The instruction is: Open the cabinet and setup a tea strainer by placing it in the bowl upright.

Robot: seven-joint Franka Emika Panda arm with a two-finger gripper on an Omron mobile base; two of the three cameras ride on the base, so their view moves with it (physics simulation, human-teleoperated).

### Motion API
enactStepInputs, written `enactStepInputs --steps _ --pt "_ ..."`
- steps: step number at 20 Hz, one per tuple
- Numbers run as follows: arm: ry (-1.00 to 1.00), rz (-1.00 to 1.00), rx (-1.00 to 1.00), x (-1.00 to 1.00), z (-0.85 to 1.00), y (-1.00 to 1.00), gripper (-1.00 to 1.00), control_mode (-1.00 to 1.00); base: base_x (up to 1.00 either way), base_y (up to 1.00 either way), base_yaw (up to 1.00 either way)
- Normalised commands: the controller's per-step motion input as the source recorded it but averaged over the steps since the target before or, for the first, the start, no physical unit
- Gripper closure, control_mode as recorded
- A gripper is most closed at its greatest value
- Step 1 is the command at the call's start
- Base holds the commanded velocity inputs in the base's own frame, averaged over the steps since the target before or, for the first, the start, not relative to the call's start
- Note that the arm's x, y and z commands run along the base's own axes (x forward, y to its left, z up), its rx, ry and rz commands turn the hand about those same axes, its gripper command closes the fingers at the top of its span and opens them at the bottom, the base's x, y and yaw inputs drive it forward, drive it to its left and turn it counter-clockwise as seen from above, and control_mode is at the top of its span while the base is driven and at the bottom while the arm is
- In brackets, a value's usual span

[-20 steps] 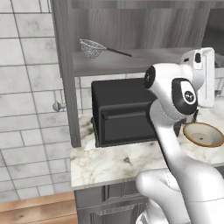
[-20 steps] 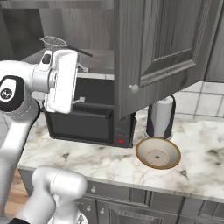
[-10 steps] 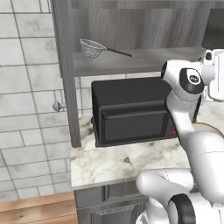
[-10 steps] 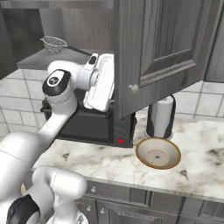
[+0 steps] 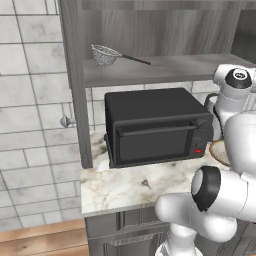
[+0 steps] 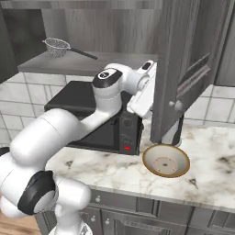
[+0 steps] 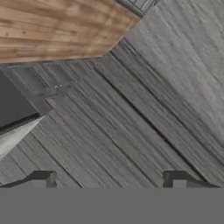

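With the dark grey wood-grain cabinet (image 6: 193,69) open, the claw (image 7: 109,177) is spread and empty near its right door, so next it must keep pushing that door further open.

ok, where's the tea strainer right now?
The tea strainer lies on the cabinet shelf, toward the shelf's left end in both base views, above the black toaster oven, handle pointing right.

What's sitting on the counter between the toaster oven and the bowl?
Nothing: in the right base view, the toaster oven and the bowl are separated by a bare strip of marble counter, with the arm passing above it.
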Motion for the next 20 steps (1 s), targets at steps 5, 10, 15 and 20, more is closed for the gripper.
enactStepInputs --steps 5,10,15,20 --pt "0.03 -0.34 0.14 -0.04 -0.27 -1.0 -1.0 -1.0 0.0 0.0 0.0" --pt "-0.08 -0.14 0.22 -0.31 -0.16 -0.85 -1.0 -1.0 0.0 0.0 0.0" --pt "-0.27 0.0 0.05 -0.61 0.0 0.84 -1.0 -1.0 0.0 0.0 0.0" --pt "-0.29 0.07 0.0 -0.36 0.0 1.0 -1.0 -1.0 0.0 0.0 0.0"
